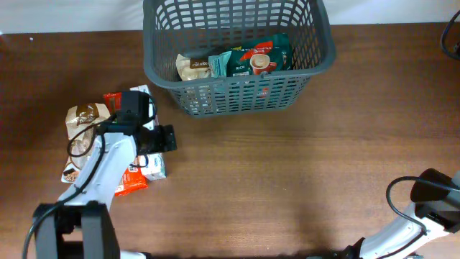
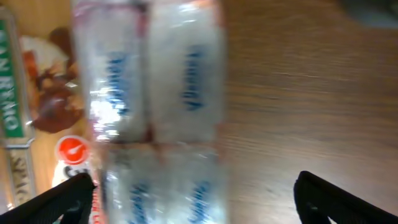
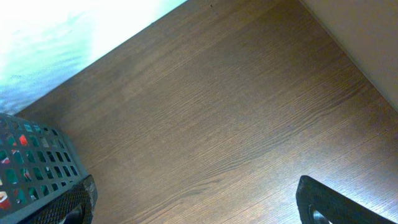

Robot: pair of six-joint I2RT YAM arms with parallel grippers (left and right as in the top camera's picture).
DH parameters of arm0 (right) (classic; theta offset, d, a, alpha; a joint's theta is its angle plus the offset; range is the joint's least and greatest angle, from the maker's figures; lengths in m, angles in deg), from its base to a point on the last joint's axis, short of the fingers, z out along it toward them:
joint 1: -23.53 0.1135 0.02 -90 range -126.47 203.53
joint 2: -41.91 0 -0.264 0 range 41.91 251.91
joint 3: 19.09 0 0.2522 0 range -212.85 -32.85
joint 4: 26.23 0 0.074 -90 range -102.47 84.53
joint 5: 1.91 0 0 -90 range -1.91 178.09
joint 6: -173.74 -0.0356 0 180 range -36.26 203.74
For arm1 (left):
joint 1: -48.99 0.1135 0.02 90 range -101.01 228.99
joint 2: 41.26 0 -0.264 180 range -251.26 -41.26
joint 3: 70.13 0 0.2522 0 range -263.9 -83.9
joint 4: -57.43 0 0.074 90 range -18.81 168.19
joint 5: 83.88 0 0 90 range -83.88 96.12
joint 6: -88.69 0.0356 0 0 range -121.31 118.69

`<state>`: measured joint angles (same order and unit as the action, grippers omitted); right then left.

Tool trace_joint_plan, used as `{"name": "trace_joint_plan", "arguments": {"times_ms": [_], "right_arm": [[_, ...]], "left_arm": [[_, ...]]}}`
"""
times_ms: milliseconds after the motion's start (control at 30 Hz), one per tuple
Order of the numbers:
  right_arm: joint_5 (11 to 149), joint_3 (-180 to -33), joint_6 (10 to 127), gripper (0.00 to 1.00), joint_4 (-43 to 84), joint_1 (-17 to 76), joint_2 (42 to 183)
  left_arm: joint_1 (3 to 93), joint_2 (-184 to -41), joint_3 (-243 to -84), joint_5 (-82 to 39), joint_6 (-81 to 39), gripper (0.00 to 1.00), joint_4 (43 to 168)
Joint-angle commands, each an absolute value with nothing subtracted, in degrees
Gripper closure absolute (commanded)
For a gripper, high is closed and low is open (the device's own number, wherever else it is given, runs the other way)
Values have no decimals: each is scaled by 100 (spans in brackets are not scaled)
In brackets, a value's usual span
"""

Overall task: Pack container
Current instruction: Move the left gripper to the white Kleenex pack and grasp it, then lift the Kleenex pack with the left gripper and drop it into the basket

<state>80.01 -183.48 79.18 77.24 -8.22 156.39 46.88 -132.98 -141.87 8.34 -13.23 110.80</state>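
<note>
Packet's green label reads "AN REMO".

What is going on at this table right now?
A two-armed robot is packing food packets into a grey basket. A few packets already lie inside it. The left claw hangs open over a clear packet, one of several waiting on the table, and is not yet gripping it. The right claw is open too, over bare wood, holding nothing.
</note>
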Motion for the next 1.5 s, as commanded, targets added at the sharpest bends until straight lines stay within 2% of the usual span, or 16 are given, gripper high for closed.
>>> {"name": "trace_joint_plan", "arguments": {"times_ms": [0,100,133,233,300,400,667,1000,1167,1300,1333,1467], "right_arm": [[7968,-18414,7878,1,7711,-837,15661],[7966,-18414,7878,1,7711,-837,15661],[7966,-18414,7878,1,7711,-837,15661],[7968,-18414,7878,1,7711,-837,15661],[7966,-18414,7878,1,7711,-837,15661],[7966,-18414,7878,1,7711,-837,15661],[7966,-18414,7878,1,7711,-837,15661],[7966,-18414,7878,1,7711,-837,15661],[7966,-18414,7878,1,7711,-837,15661],[7966,-18414,7878,1,7711,-837,15661],[7966,-18414,7878,1,7711,-837,15661],[7966,-18414,7878,1,7711,-837,15661]], "left_arm": [[4707,-13421,-14255,1480,-1656,1,11045],[4707,-13530,-14255,1664,-1782,2,11037],[4707,-13580,-14255,1651,-1785,6,11021],[4707,-13764,-14255,1605,-1865,46,10991],[4707,-13862,-14255,1507,-1863,76,10943],[4707,-13893,-14255,1406,-1863,98,10895],[4898,-13430,-14709,1345,-1861,98,10975],[5446,-12243,-16239,1343,-1612,98,11041],[5217,-11945,-17188,1334,-427,98,11019],[4642,-11845,-17774,1080,1562,98,10755],[4246,-11841,-17883,1083,2443,98,10519],[3510,-11948,-17881,1083,4012,98,10151]]}}
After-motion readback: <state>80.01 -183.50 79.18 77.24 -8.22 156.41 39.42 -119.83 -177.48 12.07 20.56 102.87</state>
